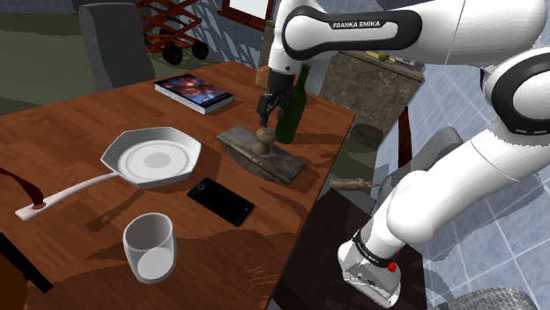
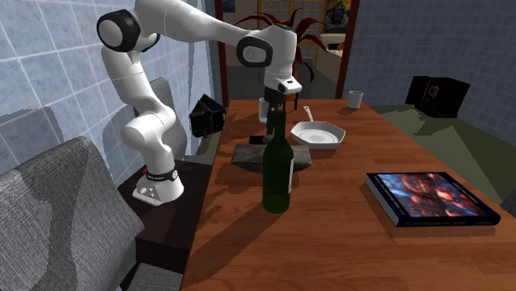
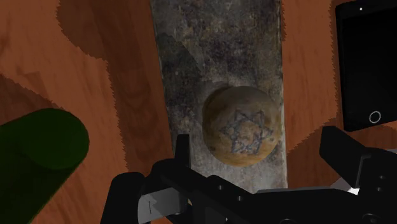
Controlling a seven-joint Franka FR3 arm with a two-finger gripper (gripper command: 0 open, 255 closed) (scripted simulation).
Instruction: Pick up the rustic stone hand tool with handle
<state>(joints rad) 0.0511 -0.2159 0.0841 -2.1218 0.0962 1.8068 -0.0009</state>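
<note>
1. Hovering over the wooden table (image 1: 79, 123), the black gripper (image 1: 264, 111) pointed straight down at the stone tool (image 1: 275, 160).
2. The tool was a long, flat grey slab with a round brownish knob (image 3: 242, 127) standing up from its middle as a handle. The top of the knob carried a star-shaped mark.
3. The tool lay flat on the table, close to the edge on the side of the robot's stand. In the shoulder view it was to the right of the white pan (image 1: 154, 158).
4. In the wrist view the two fingers (image 3: 182, 145) stood well apart, one on each side of the knob. A gap was visible between each finger and the knob, so the gripper held nothing.
5. A dark green bottle (image 1: 293, 106) stood upright just beside the slab. In the second exterior view it covered part of the slab.
6. A black phone (image 1: 220, 201) lay flat near the slab, on the side opposite the bottle, and did not touch the slab.
7. A book (image 1: 194, 92) with a dark, colourful cover lay farther away on the table, and a white cup (image 1: 150, 247) stood beyond the phone and the pan, well apart from the tool.
</note>
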